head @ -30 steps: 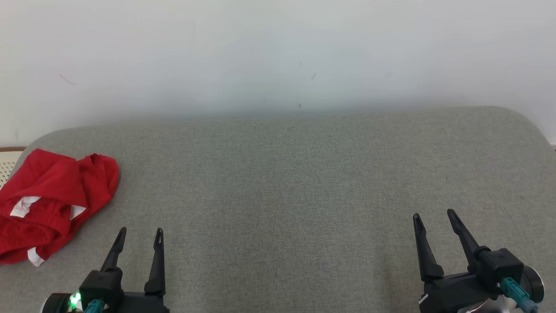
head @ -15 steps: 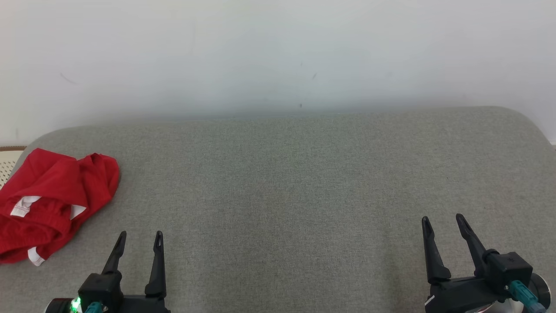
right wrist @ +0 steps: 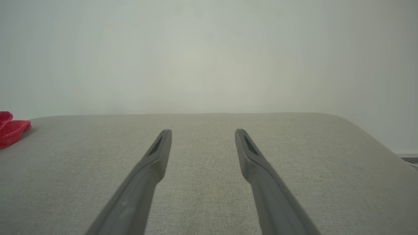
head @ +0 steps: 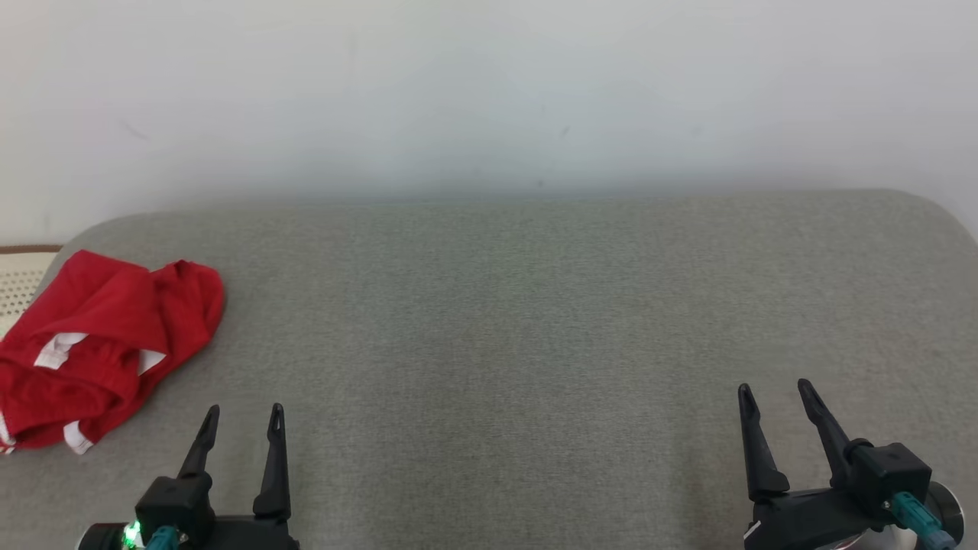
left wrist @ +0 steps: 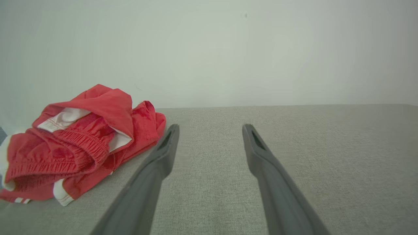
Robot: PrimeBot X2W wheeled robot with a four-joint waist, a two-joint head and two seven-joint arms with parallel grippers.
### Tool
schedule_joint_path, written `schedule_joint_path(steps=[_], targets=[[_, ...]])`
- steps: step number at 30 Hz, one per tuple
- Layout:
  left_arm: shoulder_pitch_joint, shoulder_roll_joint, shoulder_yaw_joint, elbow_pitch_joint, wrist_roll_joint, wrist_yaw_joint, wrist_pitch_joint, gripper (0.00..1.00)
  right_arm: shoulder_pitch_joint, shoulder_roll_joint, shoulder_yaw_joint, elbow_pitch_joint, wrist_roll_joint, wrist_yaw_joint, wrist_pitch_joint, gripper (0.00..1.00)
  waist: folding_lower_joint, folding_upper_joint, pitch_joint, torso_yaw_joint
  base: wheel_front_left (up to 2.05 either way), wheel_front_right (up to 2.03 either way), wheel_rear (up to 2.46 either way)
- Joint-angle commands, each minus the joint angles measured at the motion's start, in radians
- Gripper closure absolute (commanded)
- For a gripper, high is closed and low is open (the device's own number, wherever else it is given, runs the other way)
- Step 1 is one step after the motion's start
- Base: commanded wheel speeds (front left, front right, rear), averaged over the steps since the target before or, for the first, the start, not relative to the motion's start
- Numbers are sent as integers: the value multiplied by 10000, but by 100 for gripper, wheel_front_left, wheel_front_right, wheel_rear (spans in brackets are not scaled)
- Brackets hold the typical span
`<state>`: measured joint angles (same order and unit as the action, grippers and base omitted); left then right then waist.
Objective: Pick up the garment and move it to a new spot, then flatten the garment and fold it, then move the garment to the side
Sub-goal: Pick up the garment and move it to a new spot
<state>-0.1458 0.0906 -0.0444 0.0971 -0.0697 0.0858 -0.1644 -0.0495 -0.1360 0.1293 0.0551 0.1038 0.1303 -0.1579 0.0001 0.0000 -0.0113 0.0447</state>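
At the 9 o'clock edge of the grey cushion (head: 535, 321), the red garment (head: 107, 347) lies crumpled. The left gripper (head: 244, 409) at 7 o'clock, near the garment, and the right gripper (head: 773, 386) at 5 o'clock are both spread wide and empty, presumably readied for pickup.

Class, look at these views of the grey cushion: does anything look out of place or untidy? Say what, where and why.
The red garment lies bunched in a heap at the far left edge of the grey cushion, white lining and waistband turned out, not spread flat. Nothing else stands out.
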Motion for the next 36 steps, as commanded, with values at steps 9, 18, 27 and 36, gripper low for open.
schedule_joint_path(steps=[9, 18, 27, 36], targets=[[-90, 130, 284, -158, -187, 302, -65, 0, -73, -86, 656, -142, 127, 7, 154, 0, -1, 0, 151, 1163, 0, 0, 0], [236, 251, 525, -405, -444, 550, 58, 0, -307, -93, 1462, -187, 282, 6, 270, 0, -1, 0, 234, 3092, 0, 0, 0], [205, 350, 513, -452, -523, 603, 96, 0, -324, -57, 1574, -160, 332, 6, 245, 0, -1, 0, 279, 3688, 0, 0, 0], [167, 387, 428, -484, -562, 676, 191, 0, -313, -51, 1672, -94, 389, 7, 180, 0, -1, 0, 256, 3608, 0, 0, 0]])
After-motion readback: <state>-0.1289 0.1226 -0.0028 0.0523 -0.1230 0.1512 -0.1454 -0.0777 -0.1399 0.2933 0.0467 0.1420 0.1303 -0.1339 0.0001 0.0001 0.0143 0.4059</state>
